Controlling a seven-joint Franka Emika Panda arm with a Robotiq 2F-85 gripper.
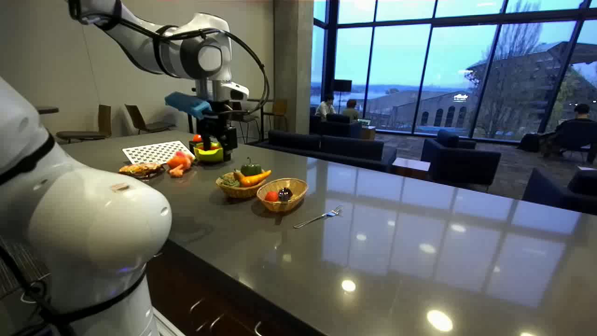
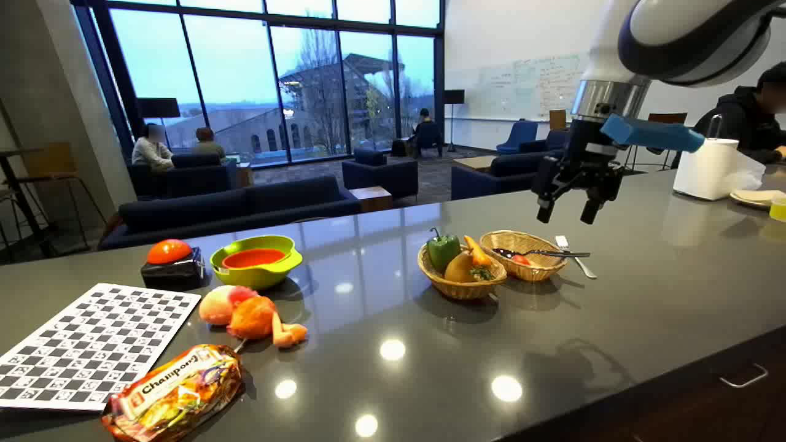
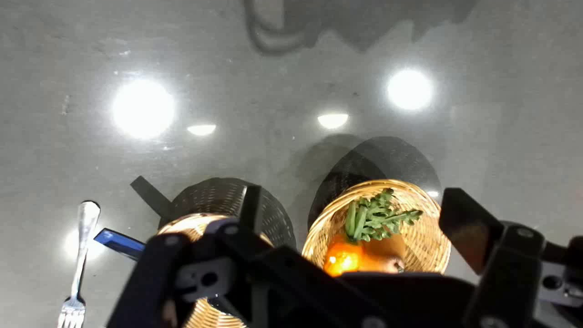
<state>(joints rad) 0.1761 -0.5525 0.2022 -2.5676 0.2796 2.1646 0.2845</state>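
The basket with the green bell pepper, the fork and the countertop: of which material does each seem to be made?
Basket: probably wicker, tan, slightly glossy; interlaced strands show, though plastic imitation is possible.
Fork: polished metal, perhaps stainless steel; it is silvery with bright highlights.
Countertop: dark grey, polished, perhaps stone or composite; it reflects the windows.

In an exterior view, "Champong" can be read on the orange packet point(image 2: 178, 393).
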